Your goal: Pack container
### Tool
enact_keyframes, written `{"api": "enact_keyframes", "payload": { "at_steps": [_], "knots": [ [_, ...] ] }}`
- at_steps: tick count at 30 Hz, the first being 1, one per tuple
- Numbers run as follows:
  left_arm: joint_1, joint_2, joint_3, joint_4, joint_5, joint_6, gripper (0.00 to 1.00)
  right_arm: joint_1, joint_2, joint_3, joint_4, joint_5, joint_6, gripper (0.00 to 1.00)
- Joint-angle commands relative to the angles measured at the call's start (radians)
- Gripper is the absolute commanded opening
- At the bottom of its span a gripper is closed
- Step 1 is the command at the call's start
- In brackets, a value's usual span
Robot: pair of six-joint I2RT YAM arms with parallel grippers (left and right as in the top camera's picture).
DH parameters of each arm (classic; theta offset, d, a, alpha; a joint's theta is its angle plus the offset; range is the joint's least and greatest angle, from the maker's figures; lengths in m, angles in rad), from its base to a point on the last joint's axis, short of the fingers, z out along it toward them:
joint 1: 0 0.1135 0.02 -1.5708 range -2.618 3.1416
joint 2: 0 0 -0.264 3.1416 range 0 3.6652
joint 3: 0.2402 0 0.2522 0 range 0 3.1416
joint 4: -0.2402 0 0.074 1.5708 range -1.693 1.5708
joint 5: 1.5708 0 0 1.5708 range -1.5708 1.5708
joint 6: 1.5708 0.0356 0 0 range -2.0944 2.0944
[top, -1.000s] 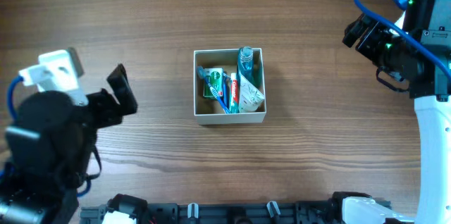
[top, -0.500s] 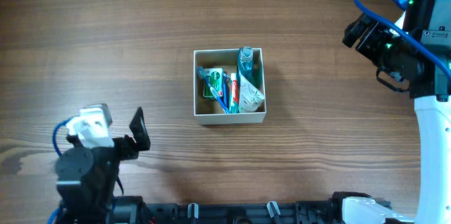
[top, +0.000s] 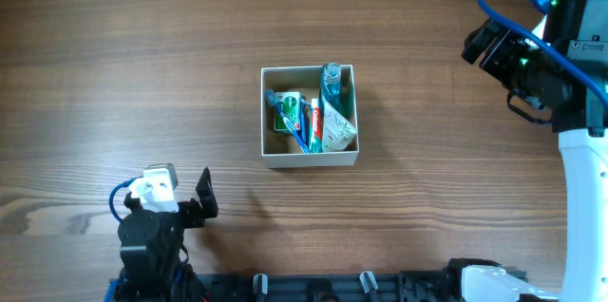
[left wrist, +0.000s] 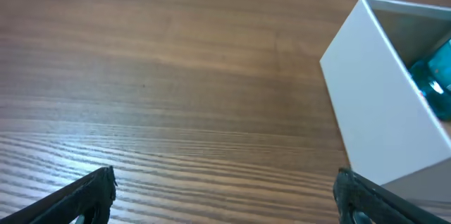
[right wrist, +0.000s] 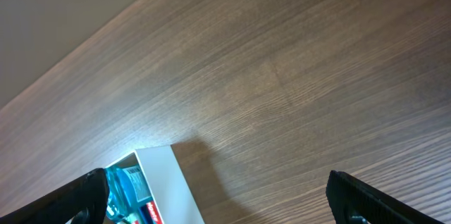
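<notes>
The container (top: 311,158), a square white-walled box with a tan inside, stands at the table's middle. It holds a green-and-white packet (top: 288,102), a toothbrush, a toothpaste tube (top: 315,123) and a clear blue bottle (top: 332,80). My left gripper (top: 205,198) is open and empty at the near left, well away from the container; its wrist view shows the box's white wall (left wrist: 380,118). My right gripper (top: 478,44) is open and empty, raised at the far right; its wrist view shows the box's corner (right wrist: 163,182) and the bottle (right wrist: 127,185).
The wooden table (top: 427,188) surrounds the box. The right arm's white forearm extends along the right edge. A black rail (top: 313,288) runs along the near edge.
My left arm has drawn back toward the near edge and folded down, its gripper moving right and nearer. The right arm and the box have not moved.
</notes>
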Motion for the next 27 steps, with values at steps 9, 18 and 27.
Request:
{"api": "enact_keyframes", "payload": {
  "at_steps": [9,18,27],
  "knots": [
    [-0.007,-0.018,-0.044,0.013,-0.029,0.016,1.00,-0.001,-0.002,0.015,0.002,-0.009,0.014,1.00],
    [-0.007,-0.018,-0.044,0.012,-0.029,0.016,1.00,-0.001,-0.002,0.015,0.002,-0.009,0.014,1.00],
    [-0.007,-0.018,-0.044,0.012,-0.029,0.016,1.00,-0.001,-0.002,0.015,0.002,-0.009,0.014,1.00]
  ]
}}
